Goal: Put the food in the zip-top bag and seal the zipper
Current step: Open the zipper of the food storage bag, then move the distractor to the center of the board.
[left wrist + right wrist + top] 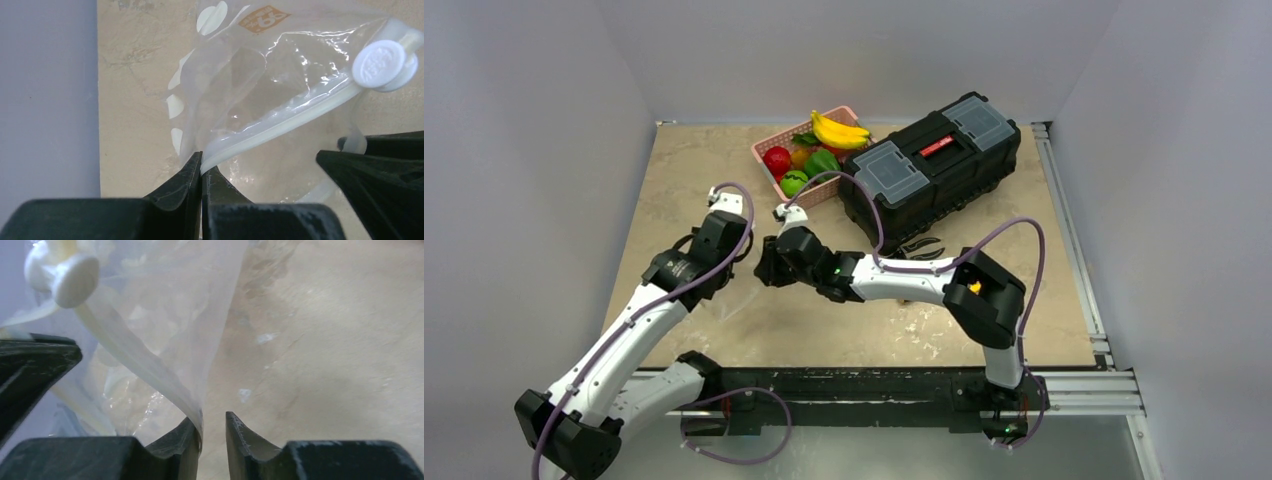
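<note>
Beige, stone-patterned surface (pixel 724 160): carries everything listed below.

Black toolbox (pixel 929 165): lid shut, far right, just beside the basket. Plays no part in the job.

Pink lattice basket (pixel 767 178): at the far edge, well apart from the arms.

Zip-top bag (pixel 260 85): clear crinkled film, held up between the two arms over the left part of the surface. The surface shows straight through it and I can see nothing inside.

Food (pixel 819 150): banana bunch (pixel 839 130) and the red and green pieces, all lying in the basket. None is in the bag.

Zipper (pixel 280 127): white strip along the mouth, bowed rather than pressed flat, so I judge the mouth unsealed.

White slider tab (pixel 382 62): sits partway along the strip.

Left gripper (pixel 201 172): jaws pinched tight on the near end of the zipper strip.

Right gripper (pixel 213 422): jaws a narrow gap apart, with the bag's edge lying against one finger and not clamped.

Progress, as I judge it: early. The bag is only being taken up at its mouth; loading every piece and sealing both remain.
</note>
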`<state>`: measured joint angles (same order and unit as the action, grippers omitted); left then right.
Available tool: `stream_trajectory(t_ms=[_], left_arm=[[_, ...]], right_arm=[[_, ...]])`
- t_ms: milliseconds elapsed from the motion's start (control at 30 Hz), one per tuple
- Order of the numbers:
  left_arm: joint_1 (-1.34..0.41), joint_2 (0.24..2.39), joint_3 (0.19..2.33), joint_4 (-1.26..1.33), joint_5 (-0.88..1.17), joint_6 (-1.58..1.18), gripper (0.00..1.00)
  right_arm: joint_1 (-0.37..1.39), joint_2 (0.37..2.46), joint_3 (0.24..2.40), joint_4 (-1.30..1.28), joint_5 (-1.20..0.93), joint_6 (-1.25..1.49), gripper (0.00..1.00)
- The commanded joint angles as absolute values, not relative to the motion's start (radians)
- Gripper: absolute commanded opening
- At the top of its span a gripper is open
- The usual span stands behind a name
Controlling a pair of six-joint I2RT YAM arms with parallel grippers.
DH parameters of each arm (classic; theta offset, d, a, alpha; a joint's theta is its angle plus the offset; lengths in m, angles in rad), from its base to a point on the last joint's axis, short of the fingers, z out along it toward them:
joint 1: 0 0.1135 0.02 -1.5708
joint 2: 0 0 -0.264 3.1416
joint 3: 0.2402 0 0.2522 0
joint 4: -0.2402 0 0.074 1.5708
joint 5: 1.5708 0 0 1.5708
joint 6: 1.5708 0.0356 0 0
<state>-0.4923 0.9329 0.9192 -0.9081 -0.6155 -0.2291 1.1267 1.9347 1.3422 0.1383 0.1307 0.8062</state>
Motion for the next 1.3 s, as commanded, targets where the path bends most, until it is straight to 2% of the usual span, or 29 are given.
stream_trajectory(t_ms=[0, 200, 367, 533, 800, 1267], left_arm=[[-0.465, 0.907, 0.928, -0.881, -0.606, -0.255, 0.0], [-0.319, 0.959, 0.931, -0.847, -0.361, -0.269, 0.0], [-0.275, 0.988, 0.933, -0.847, -0.35, -0.281, 0.0], [-0.247, 1.014, 0.945, -0.865, -0.403, -0.303, 0.0], [-0.072, 1.02, 0.95, -0.834, -0.286, -0.324, 0.0], [-0.058, 1.052, 0.954, -0.835, -0.251, -0.322, 0.0]], right_arm=[[1.124, 1.83, 1.329, 0.111, 0.276, 0.512, 0.31], [1.123, 1.761, 1.304, 0.135, 0.249, 0.399, 0.53], [1.118, 1.732, 1.321, 0.129, 0.277, 0.344, 0.69], [1.08, 1.718, 1.335, 0.128, 0.301, 0.288, 0.81], [0.99, 1.784, 1.431, 0.081, 0.367, 0.162, 0.87], [0.929, 2.237, 1.968, -0.141, 0.688, -0.105, 0.85]])
